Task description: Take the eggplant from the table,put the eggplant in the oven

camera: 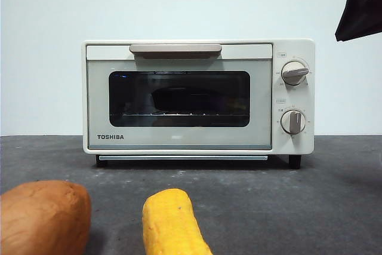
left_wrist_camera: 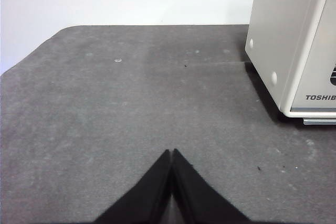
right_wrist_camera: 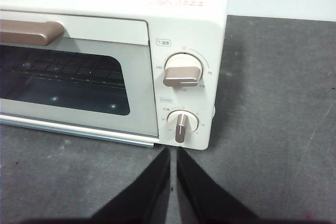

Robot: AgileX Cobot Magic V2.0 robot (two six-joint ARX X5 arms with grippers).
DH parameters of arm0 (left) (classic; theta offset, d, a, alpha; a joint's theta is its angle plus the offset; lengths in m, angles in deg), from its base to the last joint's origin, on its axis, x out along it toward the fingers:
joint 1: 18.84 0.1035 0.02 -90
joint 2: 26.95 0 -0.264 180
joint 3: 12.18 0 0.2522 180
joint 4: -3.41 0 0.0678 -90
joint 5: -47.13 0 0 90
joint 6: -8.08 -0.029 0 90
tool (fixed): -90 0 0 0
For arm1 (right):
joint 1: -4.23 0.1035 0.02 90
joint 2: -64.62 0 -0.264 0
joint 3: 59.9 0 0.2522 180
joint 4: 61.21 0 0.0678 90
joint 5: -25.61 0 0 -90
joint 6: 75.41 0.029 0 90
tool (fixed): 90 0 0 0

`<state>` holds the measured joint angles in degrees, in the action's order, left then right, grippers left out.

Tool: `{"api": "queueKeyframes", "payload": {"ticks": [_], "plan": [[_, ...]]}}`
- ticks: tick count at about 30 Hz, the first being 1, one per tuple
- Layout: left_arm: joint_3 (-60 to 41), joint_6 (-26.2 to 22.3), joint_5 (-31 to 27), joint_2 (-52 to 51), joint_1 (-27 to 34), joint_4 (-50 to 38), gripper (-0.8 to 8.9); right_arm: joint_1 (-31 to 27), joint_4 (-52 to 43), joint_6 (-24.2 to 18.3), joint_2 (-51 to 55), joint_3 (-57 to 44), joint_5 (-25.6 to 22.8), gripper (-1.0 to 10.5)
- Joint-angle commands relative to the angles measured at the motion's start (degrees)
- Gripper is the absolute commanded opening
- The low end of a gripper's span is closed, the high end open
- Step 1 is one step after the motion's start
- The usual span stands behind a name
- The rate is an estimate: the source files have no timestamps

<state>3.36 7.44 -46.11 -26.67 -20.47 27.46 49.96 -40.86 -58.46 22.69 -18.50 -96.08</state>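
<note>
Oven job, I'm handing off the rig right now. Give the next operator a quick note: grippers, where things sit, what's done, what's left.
Left gripper: shut, empty, low over bare table beside the oven's side.
Right gripper: shut, empty, in front of the oven's two knobs.
Oven door is closed. A dark long shape shows behind the glass; it may be the eggplant, but cannot be confirmed.
No eggplant shows on the table; only the corn cob and sweet potato lie in front.
Left: verify the eggplant is inside.
</note>
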Motion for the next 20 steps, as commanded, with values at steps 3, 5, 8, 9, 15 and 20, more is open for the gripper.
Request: {"api": "queueKeyframes", "payload": {"ticks": [3, 5, 8, 9, 15, 20], "plan": [[-1.6, 0.3, 0.0, -0.1, 0.1, 0.0, 0.08, 0.5, -0.6, 0.6, -0.3, 0.0, -0.3, 0.0], [-1.6, 0.3, 0.0, -0.1, 0.1, 0.0, 0.08, 0.5, -0.6, 0.6, -0.3, 0.0, -0.3, 0.0], [-1.6, 0.3, 0.0, -0.1, 0.1, 0.0, 0.08, 0.5, -0.3, -0.7, -0.3, 0.0, -0.3, 0.0], [-1.6, 0.3, 0.0, -0.1, 0.1, 0.0, 0.08, 0.5, 0.2, -4.4, -0.2, 0.0, -0.6, 0.0], [-1.6, 0.3, 0.0, -0.1, 0.1, 0.0, 0.08, -6.4, -2.9, -13.7, 5.2, -2.8, -4.4, 0.0], [-1.6, 0.3, 0.0, -0.1, 0.0, 0.0, 0.08, -22.6, -17.2, -13.2, 8.9, -11.5, 12.7, 0.0]]}}
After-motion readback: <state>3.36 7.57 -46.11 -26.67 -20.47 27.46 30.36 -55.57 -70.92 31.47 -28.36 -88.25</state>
